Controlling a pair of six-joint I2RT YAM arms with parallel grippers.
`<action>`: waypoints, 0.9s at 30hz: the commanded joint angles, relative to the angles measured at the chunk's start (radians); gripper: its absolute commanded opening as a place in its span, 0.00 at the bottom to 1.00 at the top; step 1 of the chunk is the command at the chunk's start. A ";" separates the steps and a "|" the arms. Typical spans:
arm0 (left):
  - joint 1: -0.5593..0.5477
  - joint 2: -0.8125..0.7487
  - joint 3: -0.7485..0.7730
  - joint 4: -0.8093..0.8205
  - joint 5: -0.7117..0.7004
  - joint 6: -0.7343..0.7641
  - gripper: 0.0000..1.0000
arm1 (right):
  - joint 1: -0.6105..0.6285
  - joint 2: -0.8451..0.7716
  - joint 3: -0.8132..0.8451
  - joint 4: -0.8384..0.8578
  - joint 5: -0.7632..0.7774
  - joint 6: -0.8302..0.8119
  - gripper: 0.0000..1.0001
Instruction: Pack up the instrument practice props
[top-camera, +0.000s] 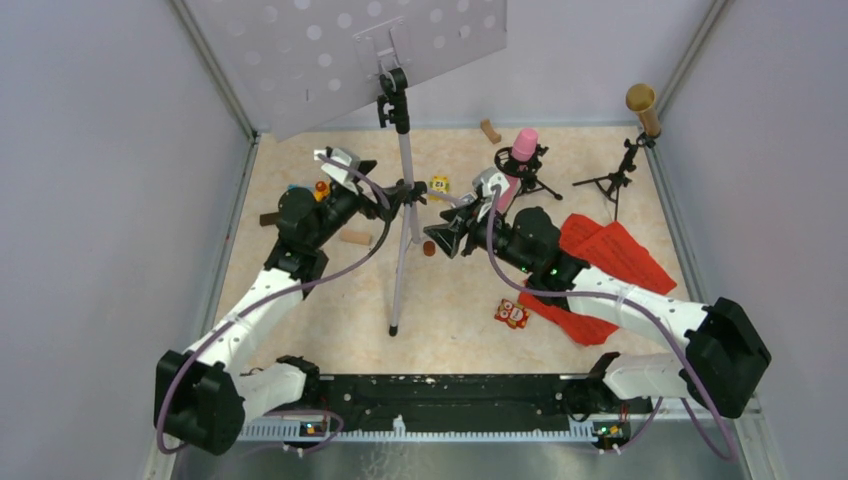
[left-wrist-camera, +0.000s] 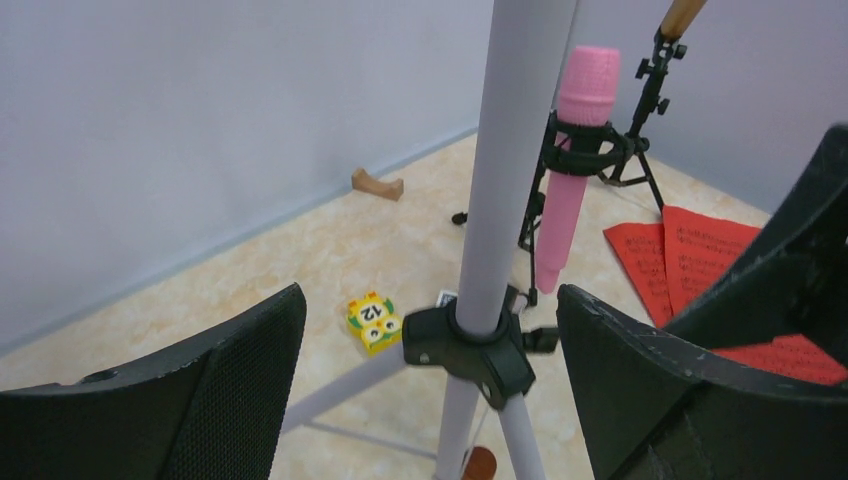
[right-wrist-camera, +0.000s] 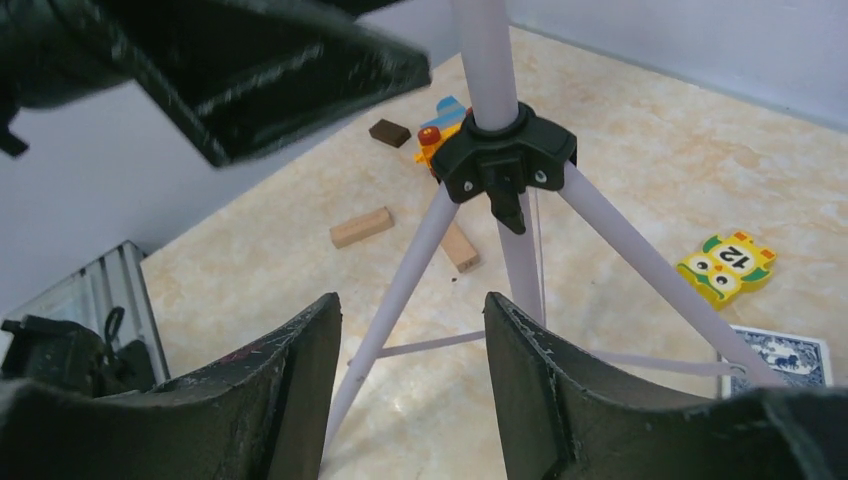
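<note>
Silver tripod pole (top-camera: 404, 215) stands mid-table under the grey tray (top-camera: 300, 60), which is cropped at the top; both arms reach inward to it. Left wrist: left gripper (left-wrist-camera: 430, 300) spread wide around the pole, not touching. Right wrist: right gripper (right-wrist-camera: 412, 305) parted, empty, short of the pole.

- Back wall (top-camera: 600, 60): plain pale lilac-grey panel, top of frame.
- Left wall (top-camera: 100, 150) and right wall (top-camera: 780, 150): same pale panels, closing in both sides.
- Corner posts (top-camera: 697, 40): silver metal strips slanting at upper left and upper right.
- Tabletop (top-camera: 450, 330): beige marbled surface, centre.
- Metal strip (top-camera: 450, 462): grey, along bottom edge.
- Light: even and soft, only faint shadows.
</note>
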 joint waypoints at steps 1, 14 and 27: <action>0.000 0.098 0.109 0.175 0.092 0.000 0.98 | -0.007 -0.043 -0.052 0.088 -0.034 -0.106 0.54; 0.001 0.268 0.183 0.197 0.231 0.070 0.69 | -0.008 -0.042 -0.058 0.089 0.051 -0.208 0.49; 0.000 0.287 0.198 0.106 0.312 0.154 0.06 | -0.007 0.161 0.037 0.242 0.006 -0.404 0.39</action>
